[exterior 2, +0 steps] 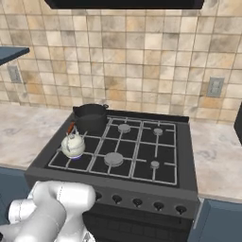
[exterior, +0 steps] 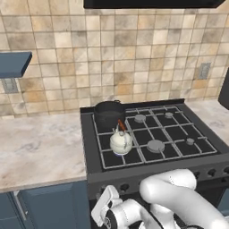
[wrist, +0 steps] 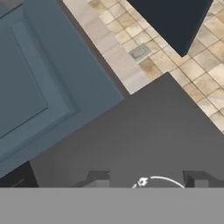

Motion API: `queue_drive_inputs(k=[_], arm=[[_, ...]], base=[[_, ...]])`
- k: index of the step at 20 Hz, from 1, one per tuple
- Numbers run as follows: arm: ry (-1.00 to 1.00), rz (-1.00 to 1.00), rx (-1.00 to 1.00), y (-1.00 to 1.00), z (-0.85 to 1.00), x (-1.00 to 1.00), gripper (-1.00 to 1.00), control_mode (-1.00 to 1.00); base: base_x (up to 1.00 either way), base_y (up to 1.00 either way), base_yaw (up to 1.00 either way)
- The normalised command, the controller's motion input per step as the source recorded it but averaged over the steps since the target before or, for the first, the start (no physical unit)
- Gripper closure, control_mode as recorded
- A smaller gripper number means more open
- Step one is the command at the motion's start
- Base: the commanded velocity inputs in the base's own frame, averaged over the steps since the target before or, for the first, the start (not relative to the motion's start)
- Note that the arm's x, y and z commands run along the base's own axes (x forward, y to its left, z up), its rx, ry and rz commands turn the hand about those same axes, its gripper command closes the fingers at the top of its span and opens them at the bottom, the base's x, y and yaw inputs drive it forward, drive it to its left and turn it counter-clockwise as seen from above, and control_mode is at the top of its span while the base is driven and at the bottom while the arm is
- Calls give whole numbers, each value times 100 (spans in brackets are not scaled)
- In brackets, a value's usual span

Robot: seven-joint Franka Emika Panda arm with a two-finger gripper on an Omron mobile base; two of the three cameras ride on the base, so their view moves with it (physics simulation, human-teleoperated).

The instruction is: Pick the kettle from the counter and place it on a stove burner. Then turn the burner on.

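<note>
Where kettle (exterior: 120, 141) sits, burner hidden, fingers (wrist: 102, 183) cropped

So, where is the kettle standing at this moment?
The kettle stands on the stove's front-left burner, just in front of the dark pot, left of the wide grey burner cap.

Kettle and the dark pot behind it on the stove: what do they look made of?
The kettle looks like glossy cream enamel or ceramic, judging by its pale sheen, with an orange-red handle, perhaps plastic. The pot looks like matte dark grey metal, possibly cast iron, with no shine. Both are rendered, so these are guesses.
</note>
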Motion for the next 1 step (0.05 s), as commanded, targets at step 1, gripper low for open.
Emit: queue_drive_inputs(k=[1], arm=[[39,63,-48,0,-100,0,100,-100]], base=[[0,0,0]])
